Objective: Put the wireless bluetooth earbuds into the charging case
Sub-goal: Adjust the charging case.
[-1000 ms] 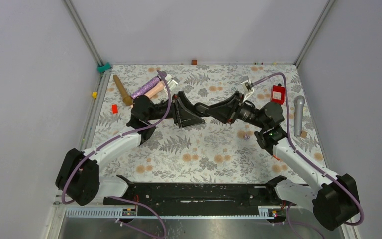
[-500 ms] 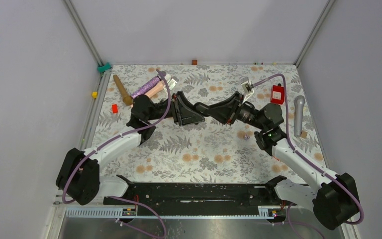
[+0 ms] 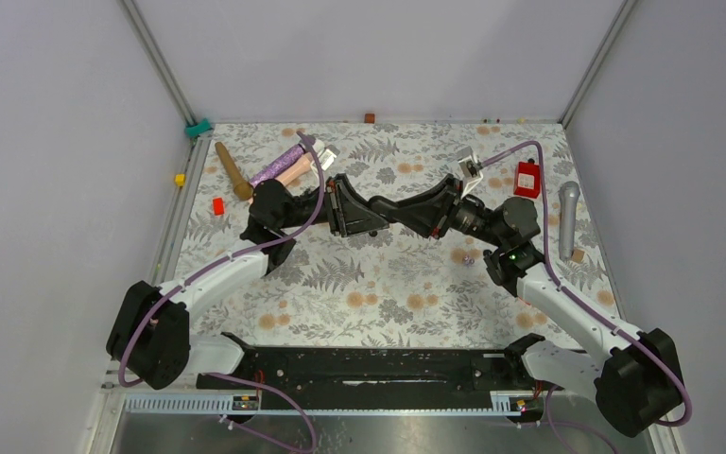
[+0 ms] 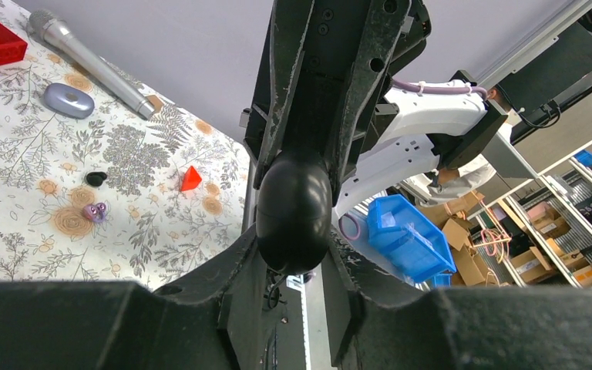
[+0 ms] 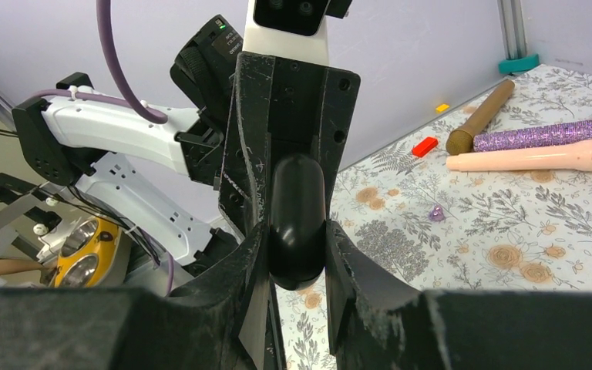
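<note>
Left end effector [image 4: 293, 240], right end effector [image 5: 296, 250] — both clamped on glossy black egg-shaped case [image 4: 293, 196]; purple earbud [image 4: 95, 211] apart.

L: left arm [image 3: 216, 274] stretched forward-right; R: right arm [image 3: 560, 301] stretched forward-left | left gripper [image 4: 293, 245], right gripper [image 5: 297, 248] meet tip to tip | both jaws clamped

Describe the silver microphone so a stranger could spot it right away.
At the right edge of the flowered cloth, beside a red box, lies the silver microphone. Unlike the brown, purple and pink microphones at far left, it is plain grey.
</note>
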Tool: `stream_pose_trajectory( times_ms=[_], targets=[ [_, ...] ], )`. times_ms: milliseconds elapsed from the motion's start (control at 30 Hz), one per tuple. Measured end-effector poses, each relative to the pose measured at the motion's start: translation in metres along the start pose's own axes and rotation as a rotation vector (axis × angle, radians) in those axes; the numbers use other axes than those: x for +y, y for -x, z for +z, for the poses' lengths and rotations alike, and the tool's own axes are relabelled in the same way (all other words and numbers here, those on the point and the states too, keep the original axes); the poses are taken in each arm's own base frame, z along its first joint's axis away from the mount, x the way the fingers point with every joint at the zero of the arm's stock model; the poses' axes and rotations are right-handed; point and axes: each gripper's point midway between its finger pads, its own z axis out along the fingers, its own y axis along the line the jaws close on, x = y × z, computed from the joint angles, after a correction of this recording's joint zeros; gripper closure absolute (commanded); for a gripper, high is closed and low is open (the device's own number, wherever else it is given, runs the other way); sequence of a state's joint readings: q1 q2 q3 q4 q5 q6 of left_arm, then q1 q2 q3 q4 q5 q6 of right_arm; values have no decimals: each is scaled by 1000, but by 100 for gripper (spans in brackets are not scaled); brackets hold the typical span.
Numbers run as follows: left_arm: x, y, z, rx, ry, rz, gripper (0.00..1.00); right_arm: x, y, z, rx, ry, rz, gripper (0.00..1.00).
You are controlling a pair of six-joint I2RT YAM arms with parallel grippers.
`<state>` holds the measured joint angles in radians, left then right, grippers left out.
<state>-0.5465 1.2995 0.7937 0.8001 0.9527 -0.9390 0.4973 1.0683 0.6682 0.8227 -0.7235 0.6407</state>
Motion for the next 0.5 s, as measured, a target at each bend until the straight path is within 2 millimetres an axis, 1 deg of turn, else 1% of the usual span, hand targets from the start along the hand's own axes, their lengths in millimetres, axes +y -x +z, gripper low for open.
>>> stream_pose_trajectory(
  times_ms=[33,100,133,167,200,333,500],
  targets=[
    [0,0,0,0,0,0,66,0,0,0,0,0,-2,86],
    [0,0,0,0,1,0,51,0,0,0,1,2,-9,86],
    [0,0,0,-1,1,2,48,0,-1,0,3,3,-9,86],
    [0,0,0,-1,0,7,48,-1,-2,-1,5,2,-8,86],
    [1,1,0,-2,1,6,49,-2,-4,-1,9,-1,-6,86],
    [1,1,0,-4,3,5,61,-3,-7,-2,13,-5,-4,86],
    [4,1,0,-6,10,4,72,-2,-7,-2,13,-2,-5,86]
  ],
)
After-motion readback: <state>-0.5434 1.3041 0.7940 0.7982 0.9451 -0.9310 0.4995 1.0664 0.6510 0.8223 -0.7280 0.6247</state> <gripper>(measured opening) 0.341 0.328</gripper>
